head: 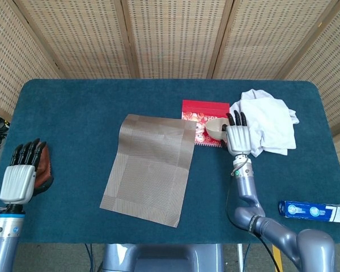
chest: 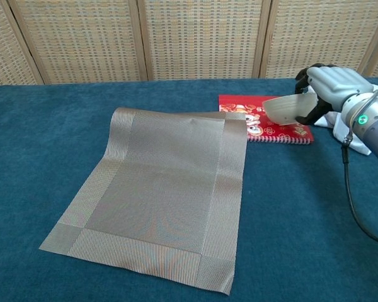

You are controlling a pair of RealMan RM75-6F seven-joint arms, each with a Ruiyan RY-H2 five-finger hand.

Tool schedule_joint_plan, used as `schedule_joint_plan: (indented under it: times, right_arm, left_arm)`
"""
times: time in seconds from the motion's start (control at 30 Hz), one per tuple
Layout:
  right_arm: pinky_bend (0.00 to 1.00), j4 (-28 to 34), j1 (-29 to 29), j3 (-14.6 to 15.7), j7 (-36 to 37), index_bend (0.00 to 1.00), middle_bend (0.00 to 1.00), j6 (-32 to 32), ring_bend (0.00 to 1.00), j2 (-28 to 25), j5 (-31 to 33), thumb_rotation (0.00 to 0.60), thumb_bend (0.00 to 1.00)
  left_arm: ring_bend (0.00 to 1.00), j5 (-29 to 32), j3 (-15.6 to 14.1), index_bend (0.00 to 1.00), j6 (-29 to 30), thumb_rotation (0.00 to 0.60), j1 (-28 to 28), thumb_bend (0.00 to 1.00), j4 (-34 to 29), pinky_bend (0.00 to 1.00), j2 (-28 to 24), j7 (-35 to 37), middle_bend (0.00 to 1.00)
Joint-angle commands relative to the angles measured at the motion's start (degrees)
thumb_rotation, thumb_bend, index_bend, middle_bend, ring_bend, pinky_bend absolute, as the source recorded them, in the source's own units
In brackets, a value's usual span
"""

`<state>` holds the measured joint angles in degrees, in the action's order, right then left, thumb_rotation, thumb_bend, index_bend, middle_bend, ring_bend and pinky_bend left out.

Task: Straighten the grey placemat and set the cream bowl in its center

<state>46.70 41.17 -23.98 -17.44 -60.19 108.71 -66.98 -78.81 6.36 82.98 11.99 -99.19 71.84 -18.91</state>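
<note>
A cream bowl (chest: 288, 109) is held in the air above a red spiral-bound notebook (head: 203, 121), over the right half of a dark blue table (head: 90, 107). The robot's right hand (head: 236, 135) grips the bowl by its right rim, dark fingers (chest: 307, 70) hooked over the edge. In the chest view the bowl's underside shows, clear of the notebook beneath it.

To the left, near the table's centre, a grey placemat (head: 150, 167) lies skewed, its far end curled up and turned toward the right so its edges do not line up with the table's edges. Its far right corner lies over the notebook's left edge. The bowl is to the right of the placemat, not over it.

Right of the hand and the bowl, a crumpled white cloth (head: 266, 120) lies on the table. Near the front right corner lies a blue and white tube-like package (head: 314, 211).

At the near left edge, the left hand (head: 20, 177) is raised with fingers pointing forward, holding nothing. A reddish-brown object (head: 43, 169) shows just behind it; what it is cannot be told.
</note>
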Motion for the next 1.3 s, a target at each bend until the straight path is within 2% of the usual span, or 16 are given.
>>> schedule_joint_plan:
  times: [0.03, 0.17, 0.23, 0.47, 0.67, 0.87, 1.07, 1.3]
  right_arm:
    - [0.11, -0.49, -0.63, 1.13, -0.19, 0.52, 0.14, -1.39, 0.0, 0.24, 0.2, 0.6, 0.33]
    - [0.09, 4.05, -3.01, 2.47, -1.31, 0.4, 0.06, -3.29, 0.0, -2.18, 0.22, 0.6, 0.31]
    - [0.08, 6.58, -4.16, 3.07, -1.95, 0.37, 0.04, -4.51, 0.0, -3.32, 0.09, 0.6, 0.3]
    - [0.08, 18.01, -10.84, 7.85, -1.66, 0.35, 0.03, -11.35, 0.0, -8.19, -2.71, 0.6, 0.3]
    - [0.08, 26.15, -15.74, 14.85, 0.81, 0.35, 0.03, -17.15, 0.0, -10.79, -9.73, 0.6, 0.3]
    - [0.08, 31.65, -18.51, 21.34, 3.32, 0.33, 0.03, -18.49, 0.0, -10.67, -15.25, 0.6, 0.25]
    - [0.08, 33.41, -19.44, 23.92, 2.47, 0.3, 0.02, -17.3, 0.0, -9.14, -17.04, 0.6, 0.2]
    - [0.08, 33.38, -20.15, 25.19, 4.27, 0.29, 0.02, -15.41, 0.0, -7.06, -17.57, 0.6, 0.2]
  left_arm:
    - [0.0, -0.47, -0.26, 0.0, 0.31, 0.6, -0.19, 0.24, -0.32, 0.0, -0.16, -0.03, 0.0]
    - [0.0, -1.55, -0.67, 0.0, 0.94, 0.6, -0.47, 0.24, -0.92, 0.0, -0.37, 0.0, 0.0]
    - [0.0, -1.99, -0.8, 0.0, 1.22, 0.6, -0.59, 0.24, -1.17, 0.0, -0.52, 0.05, 0.0]
    - [0.0, -3.63, -0.96, 0.0, 2.98, 0.6, -1.43, 0.24, -2.71, 0.0, -1.76, 1.11, 0.0]
    - [0.0, -3.62, -1.07, 0.0, 3.01, 0.6, -1.99, 0.24, -3.59, 0.0, -3.61, 2.6, 0.0]
    - [0.0, -3.66, -1.17, 0.0, 2.91, 0.6, -2.31, 0.24, -4.02, 0.0, -4.85, 3.51, 0.0]
    - [0.0, -3.93, -1.73, 0.0, 2.85, 0.6, -2.89, 0.24, -4.15, 0.0, -5.98, 4.45, 0.0]
    - [0.0, -4.19, -1.56, 0.0, 3.37, 0.6, -3.31, 0.24, -4.13, 0.0, -6.64, 5.85, 0.0]
